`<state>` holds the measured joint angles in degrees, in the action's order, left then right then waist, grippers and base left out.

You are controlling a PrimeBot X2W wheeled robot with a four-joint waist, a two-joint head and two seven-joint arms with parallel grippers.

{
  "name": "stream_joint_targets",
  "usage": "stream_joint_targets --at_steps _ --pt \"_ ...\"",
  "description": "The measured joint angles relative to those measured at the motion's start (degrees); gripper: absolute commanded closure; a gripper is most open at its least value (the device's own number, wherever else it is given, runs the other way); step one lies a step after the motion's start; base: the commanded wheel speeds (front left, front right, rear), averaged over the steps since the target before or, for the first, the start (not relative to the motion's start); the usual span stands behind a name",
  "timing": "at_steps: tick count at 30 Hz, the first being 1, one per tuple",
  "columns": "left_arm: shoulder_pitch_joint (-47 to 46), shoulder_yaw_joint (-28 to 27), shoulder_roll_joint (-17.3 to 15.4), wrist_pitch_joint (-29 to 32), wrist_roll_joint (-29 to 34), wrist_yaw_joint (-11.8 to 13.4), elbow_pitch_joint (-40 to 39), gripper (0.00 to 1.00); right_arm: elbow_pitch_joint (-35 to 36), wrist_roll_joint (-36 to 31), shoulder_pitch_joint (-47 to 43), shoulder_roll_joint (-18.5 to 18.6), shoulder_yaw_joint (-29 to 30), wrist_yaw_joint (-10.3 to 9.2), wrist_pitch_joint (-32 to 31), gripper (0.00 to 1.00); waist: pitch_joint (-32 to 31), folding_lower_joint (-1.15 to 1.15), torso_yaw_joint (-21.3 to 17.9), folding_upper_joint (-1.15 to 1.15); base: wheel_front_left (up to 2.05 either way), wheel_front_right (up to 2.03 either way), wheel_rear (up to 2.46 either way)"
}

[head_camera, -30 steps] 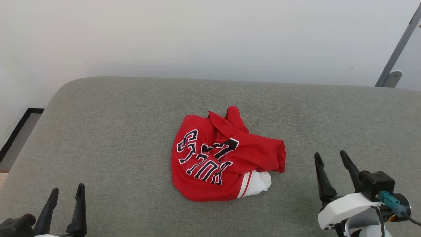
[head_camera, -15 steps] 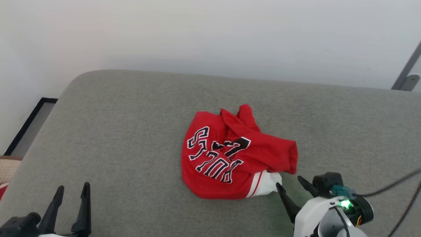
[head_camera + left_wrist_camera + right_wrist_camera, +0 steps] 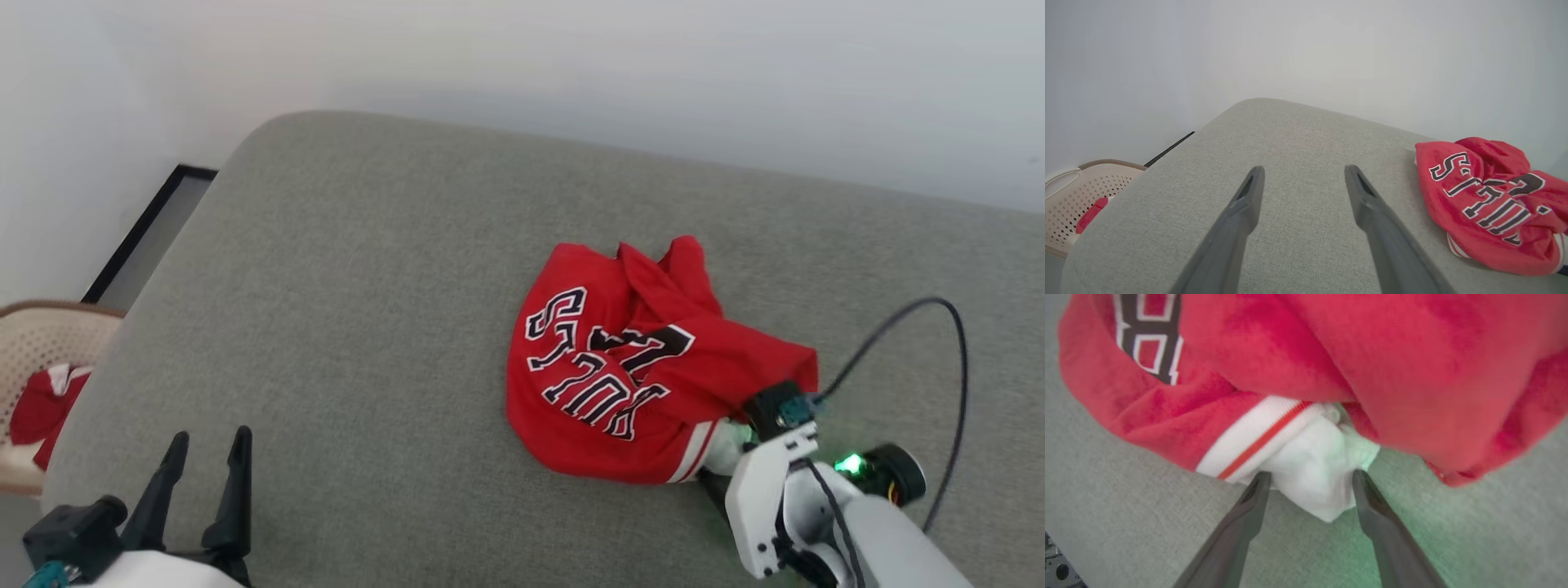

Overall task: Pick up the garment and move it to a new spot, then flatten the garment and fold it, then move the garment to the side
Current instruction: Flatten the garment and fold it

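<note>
Your right gripper (image 3: 1309, 475) has come to the garment (image 3: 620, 367), lower right; jaws wide apart, white sleeve (image 3: 1314, 465) between them, ungrasped.

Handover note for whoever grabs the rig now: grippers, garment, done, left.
Garment: crumpled red jersey-style shirt with black lettering, lying mid-way along the grey fabric cushion.
Right gripper: open, fingers either side of the shirt's white sleeve, not closed on it.
Left gripper: open, empty, over bare cushion, apart from the shirt.
Done: nothing yet. Left: grasp, move, flatten, fold, set aside.
</note>
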<state>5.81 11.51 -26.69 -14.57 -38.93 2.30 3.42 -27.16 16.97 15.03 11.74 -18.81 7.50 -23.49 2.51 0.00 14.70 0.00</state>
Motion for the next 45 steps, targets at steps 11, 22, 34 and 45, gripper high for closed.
stream_joint_targets --at_steps 11,22,34,45 --pt "-3.9 0.6 2.3 -0.2 0.3 -1.8 3.2 0.00 -8.6 1.7 10.0 1.7 -7.1 0.08 -6.7 1.00 3.9 0.00 3.0 0.00 0.00 0.00 0.00" --pt "-3.2 -2.5 2.9 -0.4 0.9 -2.4 4.0 0.00 -1.2 9.1 10.2 8.0 -7.0 0.14 -10.3 1.00 3.8 0.00 -0.5 0.00 0.00 0.00 0.00" --pt "-2.8 -4.3 3.4 -0.4 2.6 -3.3 3.4 0.00 16.5 7.3 -3.8 11.9 16.5 0.01 -23.0 1.00 3.8 0.00 -5.6 0.00 0.00 0.00 0.00" --pt "-3.8 -4.5 3.8 -0.4 3.2 -4.7 4.1 0.00 16.7 2.1 -9.5 4.0 23.7 0.00 -25.6 1.00 5.3 0.00 -6.5 0.00 0.00 0.00 0.00"
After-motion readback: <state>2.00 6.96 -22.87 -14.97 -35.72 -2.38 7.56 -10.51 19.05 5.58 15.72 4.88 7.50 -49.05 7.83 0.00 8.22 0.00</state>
